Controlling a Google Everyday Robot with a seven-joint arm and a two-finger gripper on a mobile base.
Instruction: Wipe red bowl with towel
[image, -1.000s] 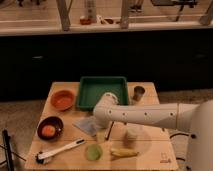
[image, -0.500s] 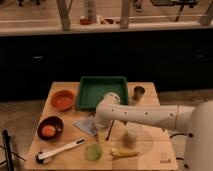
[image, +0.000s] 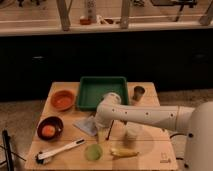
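Red bowl (image: 62, 100) sits left while my gripper (image: 101, 127) hangs beside the towel (image: 85, 125), grip unreadable; I'd pinch the cloth's edge squarely.

We see a green tray (image: 102, 90) at the back edge of the counter (image: 152, 152), with a metal cup (image: 139, 93) just right of it. Near the left edge sits a dark bowl (image: 58, 123) with an orange ball (image: 48, 130) inside. Along the front edge lie a white brush (image: 61, 150), a green round thing (image: 93, 151) and a banana (image: 123, 151). A white cup (image: 133, 133) stands just right of the gripper (image: 102, 131).
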